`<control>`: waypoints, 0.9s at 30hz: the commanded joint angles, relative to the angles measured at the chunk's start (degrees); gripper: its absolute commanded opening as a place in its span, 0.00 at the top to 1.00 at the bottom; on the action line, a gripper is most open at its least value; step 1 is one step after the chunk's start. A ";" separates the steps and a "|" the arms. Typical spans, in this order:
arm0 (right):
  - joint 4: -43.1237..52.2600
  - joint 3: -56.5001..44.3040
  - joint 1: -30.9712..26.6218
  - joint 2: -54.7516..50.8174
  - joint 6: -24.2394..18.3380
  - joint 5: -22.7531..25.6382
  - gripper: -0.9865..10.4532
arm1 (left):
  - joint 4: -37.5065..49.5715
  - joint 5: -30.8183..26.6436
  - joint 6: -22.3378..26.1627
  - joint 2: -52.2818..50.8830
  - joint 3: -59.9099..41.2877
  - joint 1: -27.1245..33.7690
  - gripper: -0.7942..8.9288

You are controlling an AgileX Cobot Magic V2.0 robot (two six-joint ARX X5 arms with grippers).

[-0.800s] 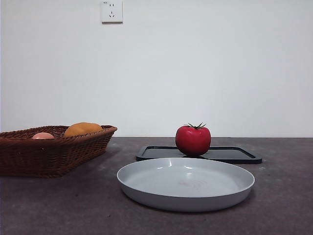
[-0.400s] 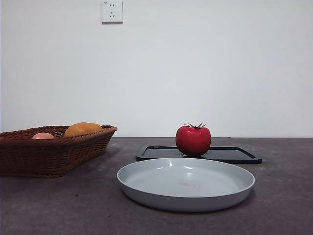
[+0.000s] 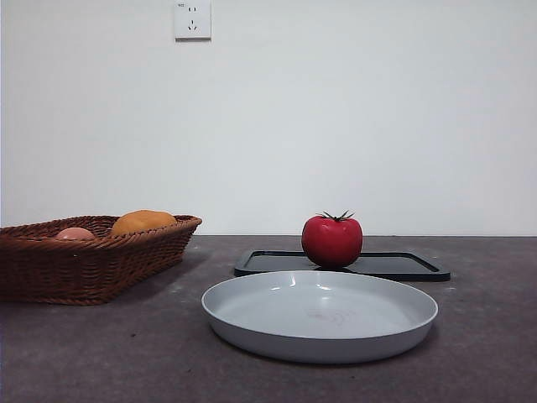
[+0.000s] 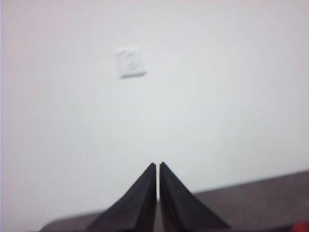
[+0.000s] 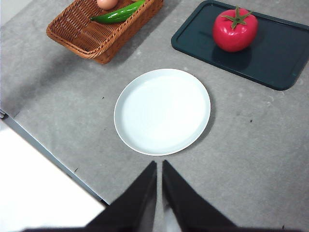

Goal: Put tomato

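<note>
- red and glossy, one tomato [image 3: 332, 241] with a green stem stands on one dark tray [image 3: 394, 265], at about the tray's middle in the front view, upright and untouched
- one pale grey plate [image 3: 319, 338] lies bare on the table [image 3: 487, 336], just in front of the tray, its far rim near the tray's front edge
- one wicker basket [image 3: 84, 264] sits well apart to the left; it holds one orange fruit [image 3: 143, 222], one pale pink fruit [image 3: 75, 233] and, seen from the right wrist view, one green pepper [image 5: 118, 13]
- one white wall socket [image 3: 192, 18] high on the wall
- open table surface lies all round the plate; nothing stands above the tomato or beside it on the tray
- left gripper [image 4: 158, 166] is raised, facing the wall, jaws clenched together on nothing
- right gripper [image 5: 159, 165] hangs high over the table's near edge, short of the plate, jaws likewise pressed together and holding nothing
</note>
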 commanded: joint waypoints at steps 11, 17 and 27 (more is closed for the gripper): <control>0.52 0.46 0.33 0.24 0.42 -0.04 0.91 | -1.57 -0.59 0.59 -11.67 -20.79 6.03 0.91; 0.52 0.48 0.33 0.24 0.42 -0.02 0.91 | -4.00 -0.59 0.42 -12.98 -24.92 8.20 0.91; 0.55 0.46 0.33 0.24 0.42 -0.02 0.91 | -12.11 -0.61 0.39 -13.46 -26.29 9.49 0.91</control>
